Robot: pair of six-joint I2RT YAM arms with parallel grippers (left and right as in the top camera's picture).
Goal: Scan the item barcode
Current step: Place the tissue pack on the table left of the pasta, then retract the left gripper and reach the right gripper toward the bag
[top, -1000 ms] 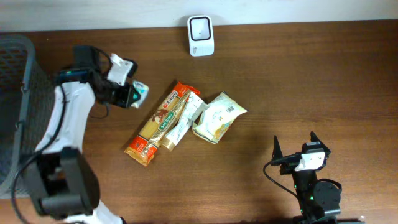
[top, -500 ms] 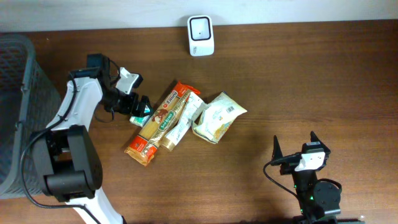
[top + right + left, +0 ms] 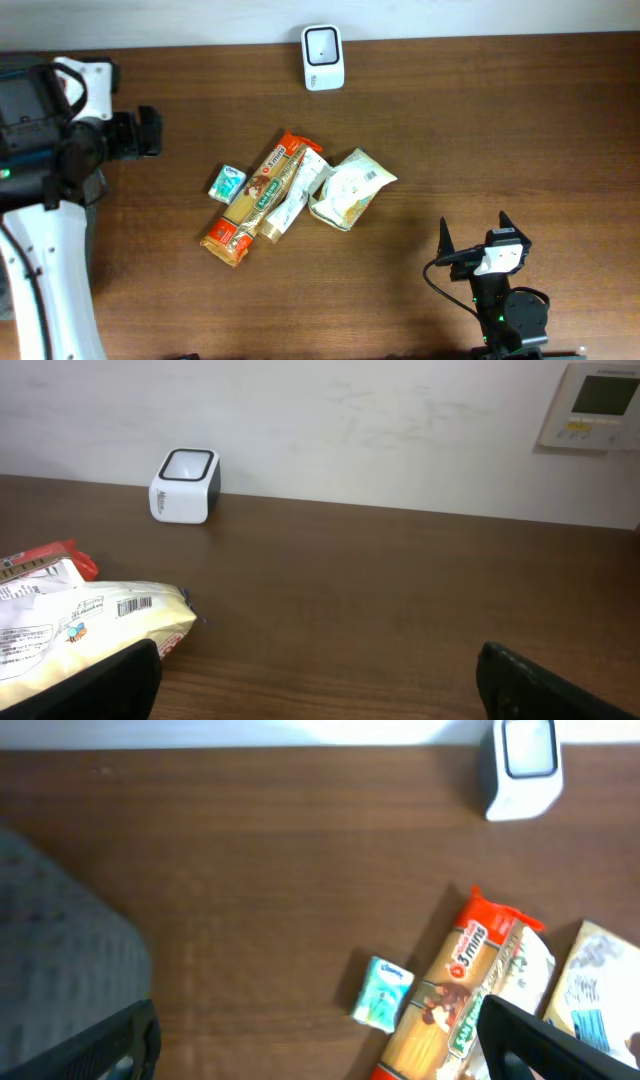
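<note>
Packet [image 3: 227, 184], small and green-white, lies flat on the brown surface [image 3: 480, 130], just beside the left edge of the long pasta bag [image 3: 256, 200] and clear of both pincers. On the pasta bag's other side a white pack [image 3: 295, 195] and a pale pouch [image 3: 350, 187] lie pressed close in a row. The scanner [image 3: 323, 57] stands beyond the pasta bag, at the surface's far edge by the wall. The left pincer [image 3: 318, 1012] hovers up and to the left of the pasta bag, prongs wide apart and empty, with bare wood between. The right pincer [image 3: 473, 232], also spread and empty, sits well to the right of the pasta bag near the front edge, with open wood around it.
</note>
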